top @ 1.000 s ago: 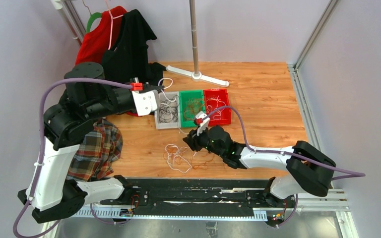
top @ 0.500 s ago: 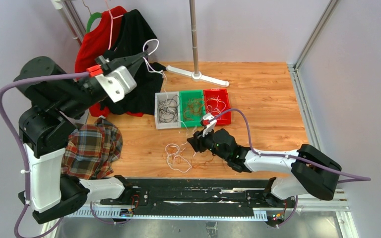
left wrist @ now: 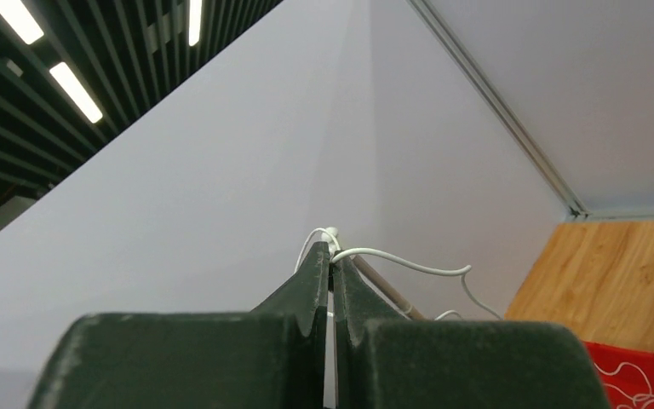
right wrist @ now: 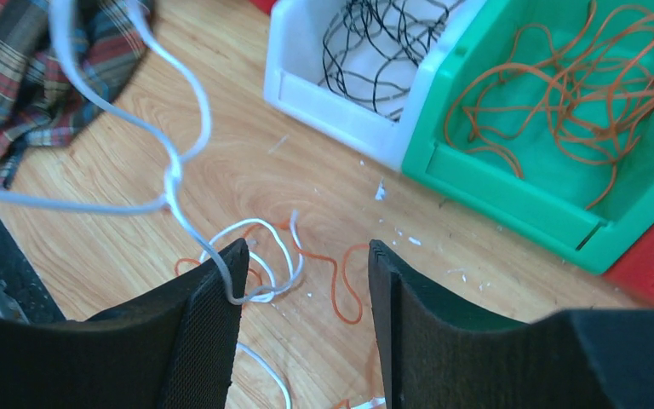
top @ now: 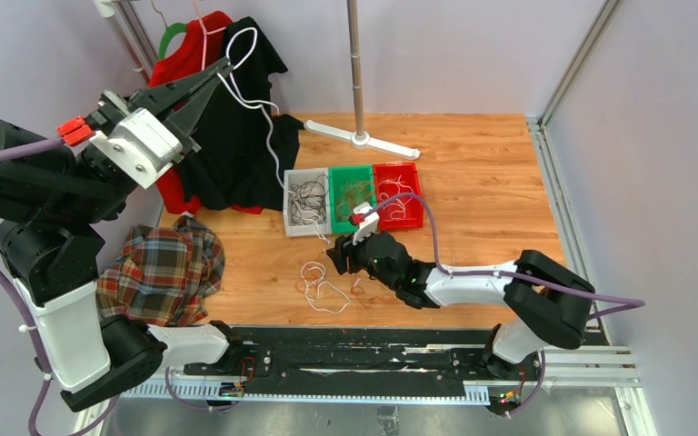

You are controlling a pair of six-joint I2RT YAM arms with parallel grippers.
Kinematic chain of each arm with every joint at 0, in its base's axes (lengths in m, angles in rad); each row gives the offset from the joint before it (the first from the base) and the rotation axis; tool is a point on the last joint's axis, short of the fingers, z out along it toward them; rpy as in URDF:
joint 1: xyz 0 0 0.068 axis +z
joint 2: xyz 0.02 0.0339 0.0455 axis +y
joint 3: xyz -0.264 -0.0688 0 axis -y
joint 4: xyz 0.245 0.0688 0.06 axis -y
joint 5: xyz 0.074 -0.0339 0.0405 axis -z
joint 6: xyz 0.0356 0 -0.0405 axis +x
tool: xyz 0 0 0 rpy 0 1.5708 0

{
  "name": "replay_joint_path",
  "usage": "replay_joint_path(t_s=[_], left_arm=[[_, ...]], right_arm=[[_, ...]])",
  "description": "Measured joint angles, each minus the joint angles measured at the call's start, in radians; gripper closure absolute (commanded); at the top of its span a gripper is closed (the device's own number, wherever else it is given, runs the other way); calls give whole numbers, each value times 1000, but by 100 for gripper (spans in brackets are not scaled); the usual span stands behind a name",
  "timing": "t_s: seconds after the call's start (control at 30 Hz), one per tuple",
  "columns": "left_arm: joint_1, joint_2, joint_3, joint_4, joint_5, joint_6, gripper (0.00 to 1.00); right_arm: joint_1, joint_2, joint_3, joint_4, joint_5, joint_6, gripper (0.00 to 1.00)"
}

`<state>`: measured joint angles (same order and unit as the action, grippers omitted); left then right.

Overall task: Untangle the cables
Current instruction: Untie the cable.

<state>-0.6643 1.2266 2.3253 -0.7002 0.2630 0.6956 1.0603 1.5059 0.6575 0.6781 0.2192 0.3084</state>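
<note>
My left gripper (top: 227, 64) is raised high at the back left, shut on a white cable (top: 268, 127). That cable hangs in a long line down toward the table. In the left wrist view the fingertips (left wrist: 317, 260) pinch the cable (left wrist: 409, 265) right at their tips. A small tangle of white and orange cables (top: 321, 286) lies on the wooden table. My right gripper (top: 334, 259) hovers low just right of it, open. In the right wrist view the slack white cable (right wrist: 170, 183) rests against the left finger (right wrist: 213, 315), above the loose strands (right wrist: 264, 256).
Three bins stand in a row: a grey one (top: 291, 218) with black cables, a green one (top: 334, 174) with orange cables, a red one (top: 415, 213) with white cables. A plaid cloth (top: 173, 272) lies left. Red and black garments (top: 236, 118) hang behind, beside a stand pole (top: 356, 73).
My left arm has swung up and back to the left, drawing the white cable out long. My right gripper has opened and stayed about where it was.
</note>
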Motion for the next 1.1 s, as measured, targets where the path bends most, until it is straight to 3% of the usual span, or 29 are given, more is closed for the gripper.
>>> replay_joint_path(t_s=[0.3, 0.67, 0.8, 1.1], left_arm=[[0, 1, 14, 87, -39, 2, 100], [0, 3, 59, 270, -103, 50, 100], [0, -11, 18, 413, -158, 79, 100], [0, 34, 6, 741, -294, 172, 100]], right_arm=[[6, 84, -18, 47, 42, 63, 52], [6, 117, -116, 125, 107, 110, 89], [6, 115, -157, 138, 132, 144, 99], [-16, 43, -410, 259, 253, 301, 99]])
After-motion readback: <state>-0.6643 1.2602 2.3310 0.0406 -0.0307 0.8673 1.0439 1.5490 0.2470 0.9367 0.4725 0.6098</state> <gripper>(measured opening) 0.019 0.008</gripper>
